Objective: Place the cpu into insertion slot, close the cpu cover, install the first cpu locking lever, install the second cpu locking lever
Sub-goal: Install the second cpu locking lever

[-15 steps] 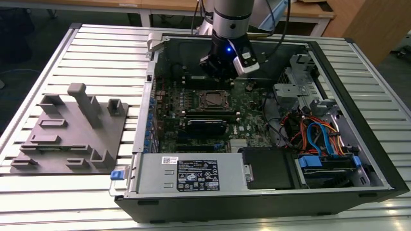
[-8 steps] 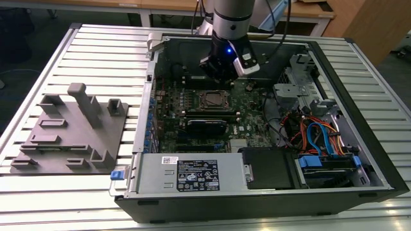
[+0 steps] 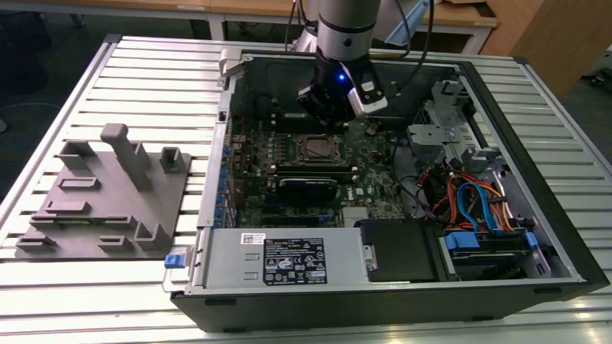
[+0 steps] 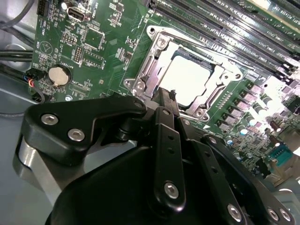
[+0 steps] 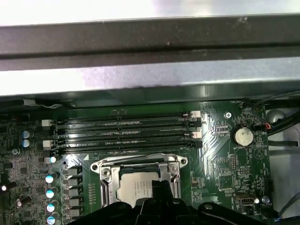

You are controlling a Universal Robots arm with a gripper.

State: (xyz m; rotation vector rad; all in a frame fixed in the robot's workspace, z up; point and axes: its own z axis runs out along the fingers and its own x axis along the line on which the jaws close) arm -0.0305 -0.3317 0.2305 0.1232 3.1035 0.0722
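Note:
The cpu (image 4: 190, 77) (image 5: 136, 187), a pale silver square, lies in the insertion slot (image 3: 314, 148) on the green board inside the open computer case. The cpu cover (image 4: 154, 58) (image 5: 108, 185) lies flat over it, its window framing the chip. My gripper (image 3: 334, 122) (image 4: 165, 96) (image 5: 157, 190) hangs just above the socket's edge, fingers (image 4: 168, 140) pressed together and shut, their tip overlapping the frame's rim in both wrist views. I cannot tell whether the tip touches a locking lever. A thin wire lever (image 4: 201, 47) runs along the cover's side by the memory slots.
Long black memory slots (image 5: 126, 131) lie beside the socket, next to the case wall (image 5: 150, 51). A coin battery (image 5: 243, 136) sits on the board. The power supply box (image 3: 287, 261), drive cage (image 3: 435, 132) and cables (image 3: 469, 201) fill the case. A grey fixture (image 3: 105, 201) stands outside.

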